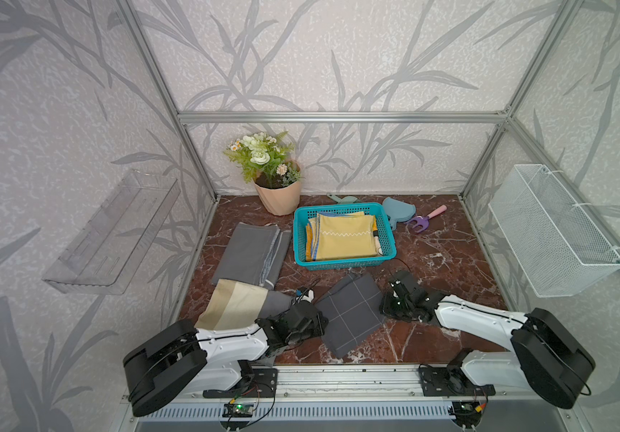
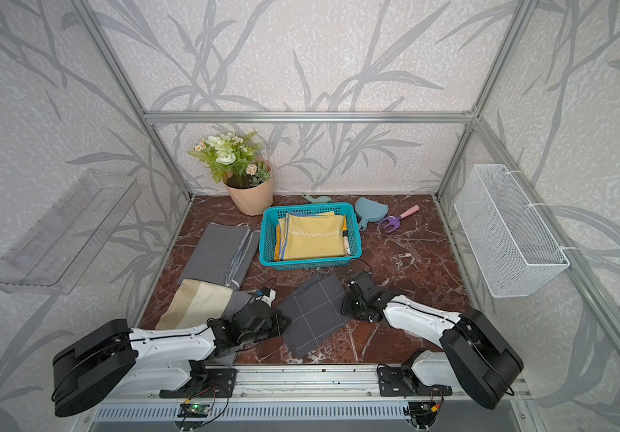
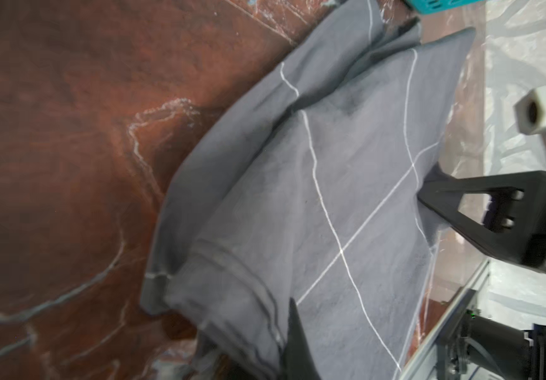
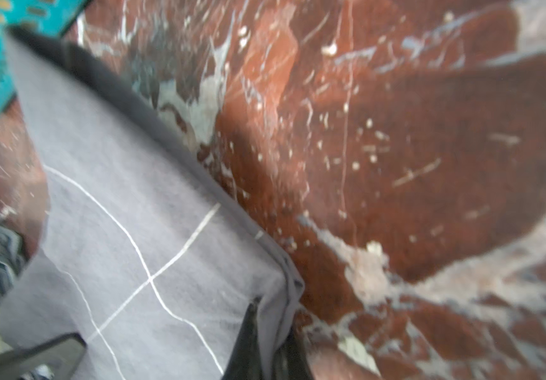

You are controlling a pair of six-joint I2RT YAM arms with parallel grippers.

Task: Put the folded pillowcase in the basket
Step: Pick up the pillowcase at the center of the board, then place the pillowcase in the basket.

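Note:
The folded pillowcase (image 1: 349,316) (image 2: 312,316) is dark grey with thin white grid lines and lies on the marble table in front of the teal basket (image 1: 342,207) (image 2: 308,207). My left gripper (image 1: 322,321) (image 3: 284,345) is shut on its left edge, with layered cloth bunched between the fingers. On the opposite side, my right gripper (image 1: 385,303) (image 4: 265,329) is shut on the right corner, a fold of pillowcase (image 4: 133,230) pinched in it. Several yellow folded cloths (image 1: 344,235) lie inside the basket. The pillowcase (image 3: 347,197) lies on the table between the two grips.
A plain grey folded cloth (image 1: 252,254) and a beige-and-grey cloth (image 1: 237,306) lie at the left. A flower pot (image 1: 278,194) stands behind the basket, and a blue scoop (image 1: 394,213) and a purple rake (image 1: 424,220) lie to the right of it. A white wire basket (image 1: 555,232) and a clear tray (image 1: 114,232) hang on the side walls.

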